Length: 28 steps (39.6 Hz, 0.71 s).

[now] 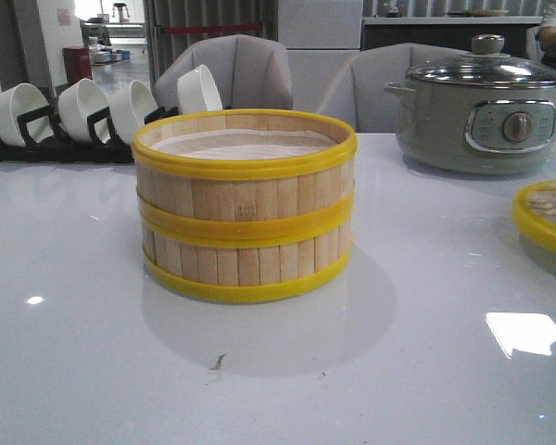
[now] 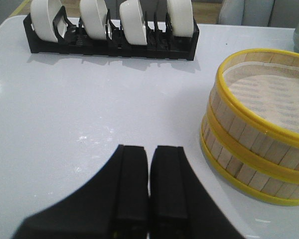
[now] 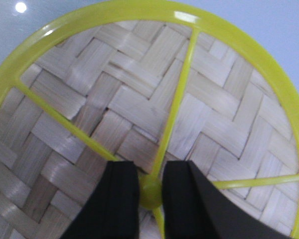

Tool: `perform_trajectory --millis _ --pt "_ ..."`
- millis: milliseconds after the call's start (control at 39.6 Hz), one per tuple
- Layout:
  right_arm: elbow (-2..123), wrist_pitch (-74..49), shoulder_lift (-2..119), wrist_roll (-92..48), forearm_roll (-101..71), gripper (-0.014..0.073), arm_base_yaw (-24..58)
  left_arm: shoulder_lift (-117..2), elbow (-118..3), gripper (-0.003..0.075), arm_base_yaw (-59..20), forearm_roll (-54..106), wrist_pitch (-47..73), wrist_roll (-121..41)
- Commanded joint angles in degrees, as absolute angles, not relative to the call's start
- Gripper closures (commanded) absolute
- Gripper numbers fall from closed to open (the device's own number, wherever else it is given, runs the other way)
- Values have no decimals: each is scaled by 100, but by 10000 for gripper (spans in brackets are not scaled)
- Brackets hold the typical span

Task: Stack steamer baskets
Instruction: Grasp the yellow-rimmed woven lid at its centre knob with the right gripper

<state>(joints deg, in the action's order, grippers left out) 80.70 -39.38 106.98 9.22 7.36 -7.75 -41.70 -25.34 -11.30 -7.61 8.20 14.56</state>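
**Two baskets stacked, lid still apart**

Nearest the front camera lies the glossy white table [image 1: 426, 389], bare and mirror-smooth, with a small dark speck on it. On it, at the middle, stand two baskets, one upon the other: the upper basket [image 1: 246, 171] sits squarely on the lower basket [image 1: 246, 264]. Both are round shallow drums with walls of upright pale bamboo slats and thick yellow rims; a whitish liner shows inside the upper one.

One lid [image 1: 549, 215] lies flat at the table's right edge, well apart from the stack. Its face is a herringbone weave of flat bamboo strips, ringed in yellow, with thin yellow spokes meeting at a small knob.

The right gripper [image 3: 150, 191] hangs close over the lid, its two black fingers narrowly parted, one on either side of the knob; whether they pinch it cannot be told. The left gripper [image 2: 149, 172] is pressed closed on nothing, over bare table beside the stack.

Behind stand four white bowls on edge in one black rack [image 1: 56, 144], and one grey-green pot [image 1: 482, 116] with a glass cover.
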Motion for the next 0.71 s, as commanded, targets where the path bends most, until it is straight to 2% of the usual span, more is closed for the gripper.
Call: perform_trajectory --millis 0,379,682 --pt "8584 -3911 10113 941 804 558 -439 -4151 -2698 632 -1129 -772 336 1498" --pt "10155 -4724 9963 936 804 558 1301 -4151 -2698 632 -1129 -772 336 1498" --pt "11655 -5365 10749 764 804 558 2582 -4151 -2698 632 -1129 -772 336 1498"
